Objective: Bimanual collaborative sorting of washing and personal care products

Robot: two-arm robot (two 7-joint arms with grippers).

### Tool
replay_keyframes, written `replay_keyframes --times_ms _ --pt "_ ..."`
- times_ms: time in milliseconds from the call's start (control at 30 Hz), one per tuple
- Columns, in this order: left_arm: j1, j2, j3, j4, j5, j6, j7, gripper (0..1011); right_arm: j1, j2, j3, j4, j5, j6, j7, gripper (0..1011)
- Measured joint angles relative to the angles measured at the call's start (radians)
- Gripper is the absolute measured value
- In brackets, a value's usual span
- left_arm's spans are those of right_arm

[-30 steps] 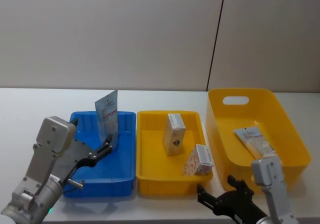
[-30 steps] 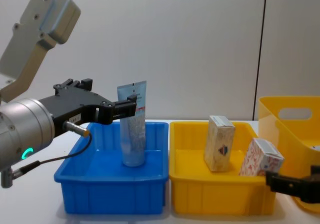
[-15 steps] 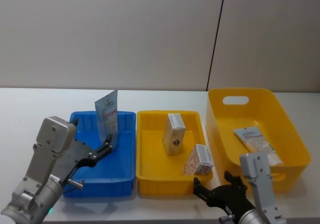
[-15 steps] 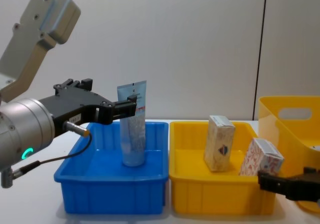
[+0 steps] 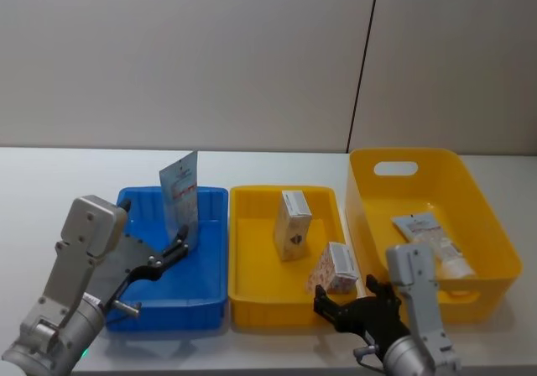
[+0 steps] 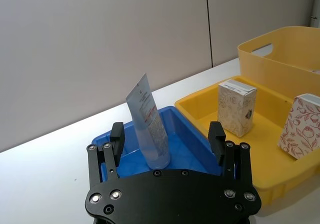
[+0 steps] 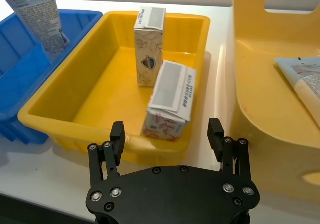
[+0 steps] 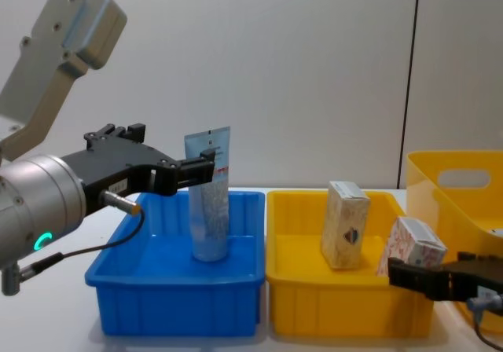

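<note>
- Two tubes: the standing tube (image 5: pixel 179 195) is upright near the blue tray's (image 5: pixel 205 296) back edge, flat end up; the lying tube (image 5: pixel 428 233) rests flat in the yellow bin (image 5: pixel 487 216), flat end toward its back wall
- Two cartons in the yellow tray (image 5: pixel 252 250): the cream carton (image 5: pixel 292 225) upright mid-tray, the red-patterned carton (image 5: pixel 333 268) tilted at the front right corner
- The left gripper (image 5: pixel 179 243), jaws wide, hangs over the blue tray just beside the standing tube
- The right gripper (image 7: pixel 166 129), jaws wide, is at the yellow tray's front edge, near the red-patterned carton

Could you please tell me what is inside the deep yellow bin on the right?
One pale-blue tube lies on the floor of the yellow bin. The right arm covers the near-left corner of the floor, so anything there cannot be seen.
</note>
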Motion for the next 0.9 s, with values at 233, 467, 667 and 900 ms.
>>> replay_keyframes --times_ms 233,467,667,900 --pt "0.0 0.0 0.0 0.0 0.0 0.0 0.0 1001 0.029 -0.015 -0.012 0.033 -0.016 -0.007 0.007 1003" --pt "0.0 0.0 0.0 0.0 0.0 0.0 0.0 1001 0.045 -0.027 -0.019 0.053 -0.028 -0.013 0.01 1003" --pt "0.0 0.0 0.0 0.0 0.0 0.0 0.0 1001 0.054 -0.038 -0.024 0.066 -0.041 -0.019 0.008 1003" --pt "0.0 0.0 0.0 0.0 0.0 0.0 0.0 1001 0.06 -0.044 -0.026 0.074 -0.049 -0.022 0.005 918"
